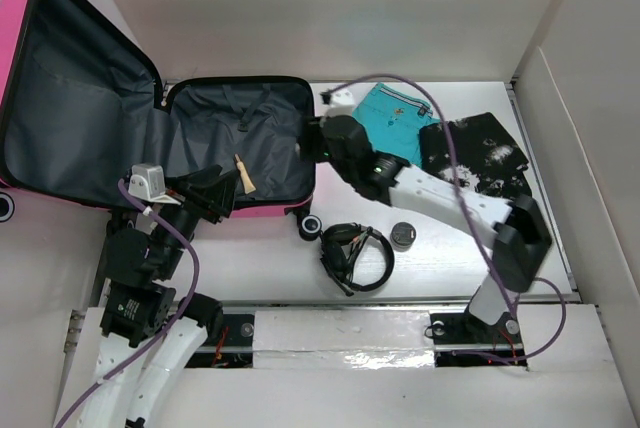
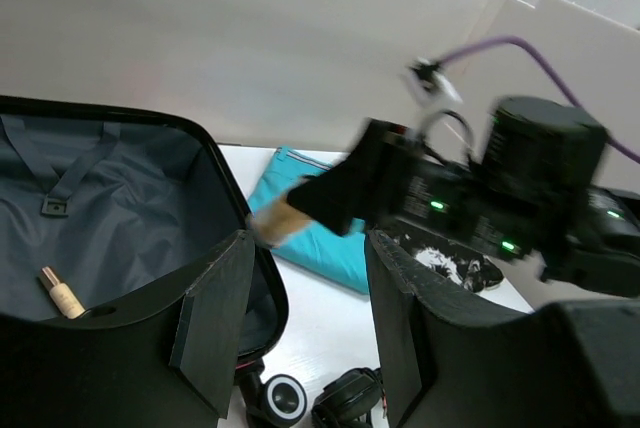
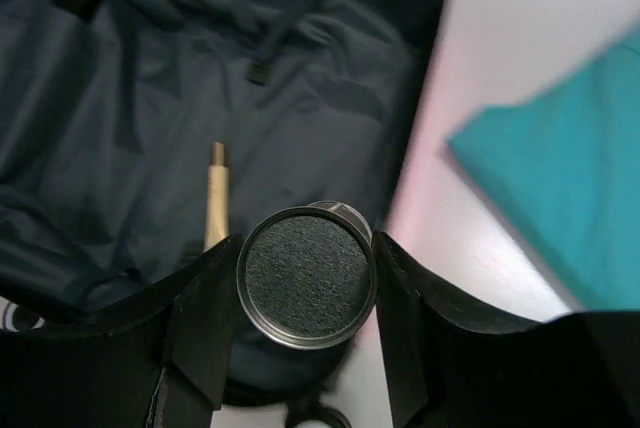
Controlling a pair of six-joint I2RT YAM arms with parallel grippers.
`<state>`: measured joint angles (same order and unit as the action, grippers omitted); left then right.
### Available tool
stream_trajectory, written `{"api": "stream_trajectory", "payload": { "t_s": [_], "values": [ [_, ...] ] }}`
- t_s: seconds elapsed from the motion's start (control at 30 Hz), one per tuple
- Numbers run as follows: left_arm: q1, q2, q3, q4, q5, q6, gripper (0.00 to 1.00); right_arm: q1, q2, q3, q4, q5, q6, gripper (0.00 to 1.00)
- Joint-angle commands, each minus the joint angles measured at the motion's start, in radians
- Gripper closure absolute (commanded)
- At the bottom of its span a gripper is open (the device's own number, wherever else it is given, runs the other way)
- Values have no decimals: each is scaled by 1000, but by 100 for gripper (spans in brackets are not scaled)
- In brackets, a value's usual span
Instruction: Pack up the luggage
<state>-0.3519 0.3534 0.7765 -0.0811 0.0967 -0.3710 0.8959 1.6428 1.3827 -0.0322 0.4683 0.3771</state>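
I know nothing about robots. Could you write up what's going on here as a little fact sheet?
Case: pink luggage, lying open, dark lining showing
Already inside: one small beige tube
Right tool: shut on a round tin, at the case's right rim
Left tool: open, empty, at the case's near edge
Lying on the table: teal garment, black patterned garment, headphones, second tin

Folded teal shirt (image 1: 393, 118) far right, black patterned garment (image 1: 482, 153) just beside it; nearer, black headphones (image 1: 356, 254) and a round tin (image 1: 403, 235).
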Motion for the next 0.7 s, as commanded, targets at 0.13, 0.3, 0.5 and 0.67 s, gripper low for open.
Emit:
{"api": "stream_trajectory", "payload": {
  "t_s": [0.13, 0.3, 0.5, 0.67],
  "values": [
    [-4, 22, 9, 26, -2, 17, 55, 12, 392, 458, 58, -289, -84, 46],
    [-4, 33, 9, 26, -5, 17, 55, 23, 561, 636, -18, -453, -55, 45],
    [-4, 35, 9, 30, 5, 15, 55, 23, 666, 737, -40, -536, -58, 35],
    [-4, 41, 6, 34, 11, 14, 55, -15, 605, 770, -32, -505, -89, 5]
  ]
}}
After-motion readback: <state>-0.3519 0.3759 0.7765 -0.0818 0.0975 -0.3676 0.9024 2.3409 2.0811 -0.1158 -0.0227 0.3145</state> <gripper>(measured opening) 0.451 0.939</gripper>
